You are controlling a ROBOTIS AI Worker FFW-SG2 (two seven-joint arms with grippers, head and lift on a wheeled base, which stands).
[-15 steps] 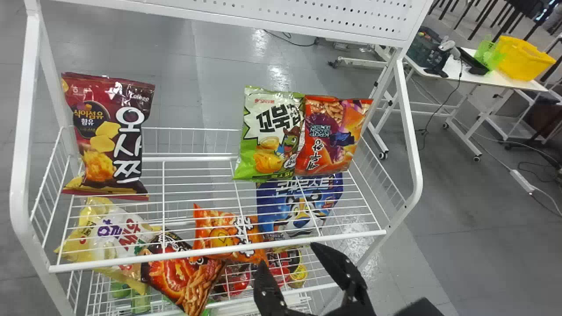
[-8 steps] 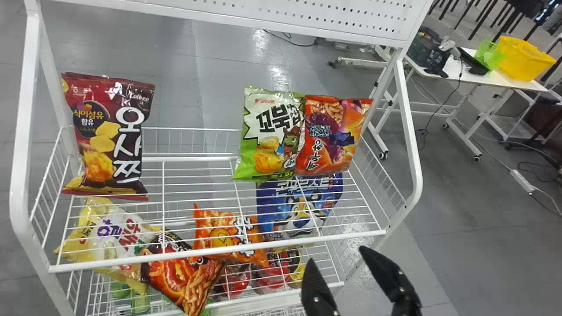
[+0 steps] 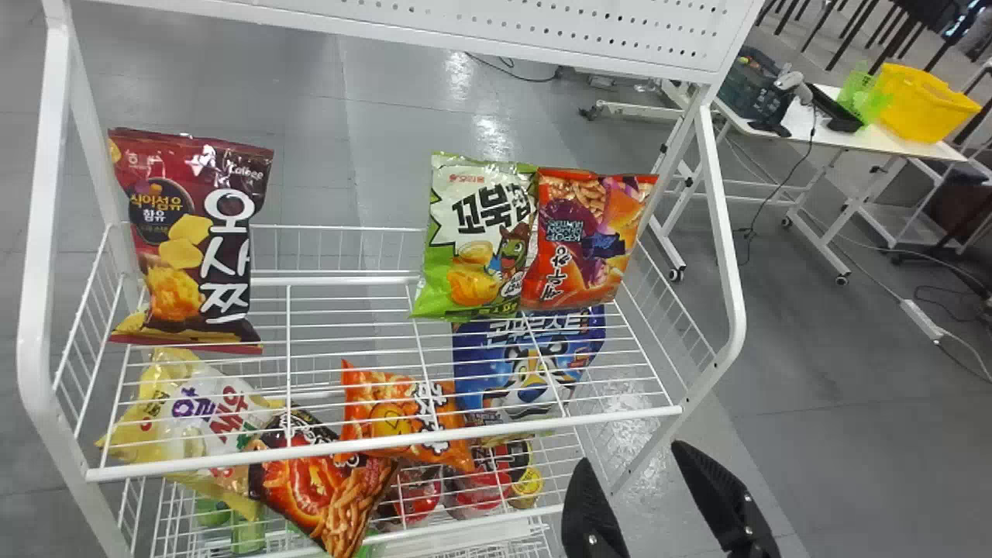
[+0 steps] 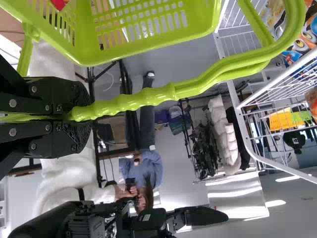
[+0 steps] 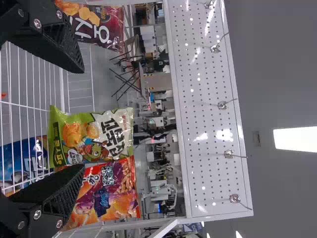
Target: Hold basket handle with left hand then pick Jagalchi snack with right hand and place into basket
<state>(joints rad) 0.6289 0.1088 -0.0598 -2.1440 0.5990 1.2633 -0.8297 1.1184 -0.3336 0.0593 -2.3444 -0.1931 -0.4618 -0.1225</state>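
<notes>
In the head view my right gripper [image 3: 634, 456] is open at the bottom right, in front of the rack, nothing between its fingers. An orange snack bag [image 3: 403, 411], possibly the Jagalchi, lies on the lower shelf, seen through the upper shelf's wires. The right wrist view shows my right gripper [image 5: 83, 119] spread, with a green-and-white bag [image 5: 91, 136] and a red-orange bag [image 5: 106, 191] beyond it. In the left wrist view my left gripper [image 4: 81, 113] is shut on the green basket handle [image 4: 143, 97]; the basket [image 4: 143, 37] has something red [image 4: 59, 4] inside.
The white wire rack [image 3: 387, 445] holds a dark red bag [image 3: 186, 240] at the upper left. Below are a yellow-and-white bag [image 3: 182, 418], a black-and-red one [image 3: 310, 488] and a blue bag [image 3: 531, 364]. A table [image 3: 907, 141] with a yellow basket [image 3: 922, 101] stands back right.
In the head view my right gripper has moved right, away from the lower shelf's front, with its fingers still apart. The snack bags have not moved.
</notes>
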